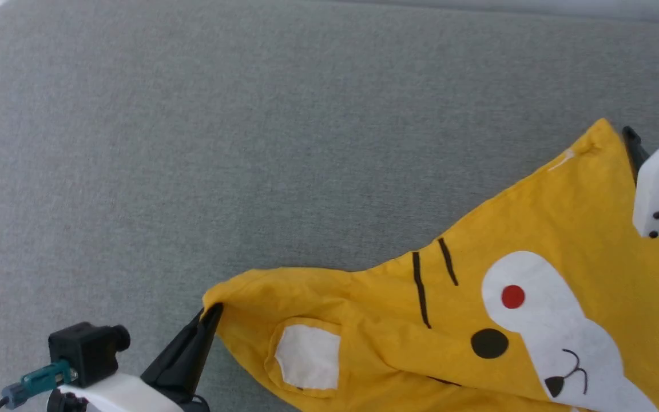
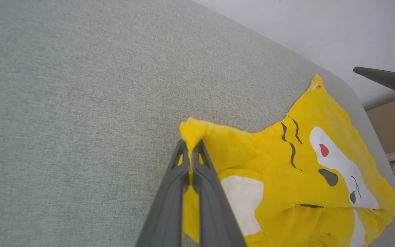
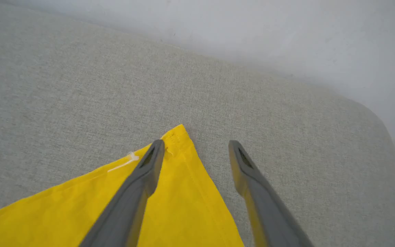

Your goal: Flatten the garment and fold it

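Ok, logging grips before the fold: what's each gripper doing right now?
Left gripper: shut on the garment, at its edge.
Right gripper: open, holding nothing.

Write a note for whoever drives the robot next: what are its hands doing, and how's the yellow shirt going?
Left gripper: shut on a bunched edge of the garment.
Right gripper: open, holding nothing, poised at the garment's far corner.
Garment: lies on the grey padded surface, print side up, rumpled near the left gripper.
Done: the far corner lies flat.
Left: smooth out the rest, then fold it.
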You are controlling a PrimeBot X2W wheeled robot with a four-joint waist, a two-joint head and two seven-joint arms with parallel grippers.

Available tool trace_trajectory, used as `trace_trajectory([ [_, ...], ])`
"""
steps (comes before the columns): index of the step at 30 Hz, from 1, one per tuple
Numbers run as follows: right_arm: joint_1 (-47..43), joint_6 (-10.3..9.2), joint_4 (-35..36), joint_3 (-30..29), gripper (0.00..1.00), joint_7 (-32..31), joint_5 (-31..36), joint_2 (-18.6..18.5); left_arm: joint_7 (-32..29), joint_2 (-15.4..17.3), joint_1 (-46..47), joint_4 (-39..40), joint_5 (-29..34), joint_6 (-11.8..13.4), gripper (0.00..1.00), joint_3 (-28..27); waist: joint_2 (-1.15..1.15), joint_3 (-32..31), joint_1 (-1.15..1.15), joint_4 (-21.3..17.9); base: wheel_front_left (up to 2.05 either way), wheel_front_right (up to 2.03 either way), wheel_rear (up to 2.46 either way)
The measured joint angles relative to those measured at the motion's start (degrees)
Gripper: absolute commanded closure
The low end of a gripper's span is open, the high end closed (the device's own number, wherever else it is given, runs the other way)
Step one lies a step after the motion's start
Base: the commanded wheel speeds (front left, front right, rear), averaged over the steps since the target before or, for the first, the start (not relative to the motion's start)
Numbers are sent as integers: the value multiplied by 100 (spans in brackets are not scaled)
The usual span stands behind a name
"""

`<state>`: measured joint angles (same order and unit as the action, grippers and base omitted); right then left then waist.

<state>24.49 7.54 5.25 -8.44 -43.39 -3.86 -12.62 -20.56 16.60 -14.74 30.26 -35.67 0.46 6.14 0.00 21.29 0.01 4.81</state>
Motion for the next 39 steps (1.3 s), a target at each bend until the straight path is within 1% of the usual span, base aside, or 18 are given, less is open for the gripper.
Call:
trace_trajectory([
  [3, 282, 0, -500, 113, 0, -160, 158, -182, 30, -18, 138, -75, 0, -46, 100, 69, 0, 167, 0, 135, 0, 0, 0],
  [6, 386, 0, -813, 148, 0, -327, 240, -336, 49, -33, 229, -151, 1, -77, 100, 131, 0, 315, 0, 275, 0, 0, 0],
  [12, 417, -1, -1062, 31, 0, -435, 222, -439, 145, -76, 325, -261, 1, -98, 100, 168, 0, 566, -1, 510, 0, 0, 0],
  [13, 438, -1, -1065, 29, 22, -452, 204, -460, 152, -78, 329, -275, 1, -99, 100, 169, 0, 603, -1, 537, 0, 0, 0],
  [15, 497, -1, -1079, -53, 100, -491, 141, -445, 153, -80, 331, -294, 1, -100, 100, 171, 0, 668, -2, 581, 0, 0, 0],
  [22, 600, -2, -1080, -65, 100, -647, -75, -274, 169, -75, 355, -302, 1, -99, 100, 147, 0, 721, -1, 572, 0, 0, 0],
  [27, 548, -1, -1098, -111, 100, -452, -229, -121, 285, -47, 526, -299, 91, -79, 100, 1, 0, 516, -1, 471, 0, 0, 0],
  [31, 506, -1, -1016, -255, 100, -181, -407, 41, 542, -30, 922, -357, 381, 94, 100, -232, 0, 232, -1, 368, 0, 0, 0],
  [32, 501, -1, -982, -277, 100, -103, -456, 64, 636, -57, 1065, -396, 441, 188, 100, -314, 0, 151, -1, 341, 0, 0, 0],
  [34, 493, -1, -920, -334, 100, 41, -530, 120, 724, -54, 1384, -502, 535, 278, 100, -427, 0, -26, -2, 283, 0, 0, 0],
  [36, 492, -1, -868, -397, 100, 202, -571, 162, 805, -60, 1727, -632, 651, 420, 100, -531, 0, -217, -1, 222, 0, 0, 0],
  [39, 508, -1, -811, -433, 100, 471, -642, 218, 842, -11, 2311, -967, 799, 467, 100, -559, 0, -519, -2, 125, 0, 0, 0],
])
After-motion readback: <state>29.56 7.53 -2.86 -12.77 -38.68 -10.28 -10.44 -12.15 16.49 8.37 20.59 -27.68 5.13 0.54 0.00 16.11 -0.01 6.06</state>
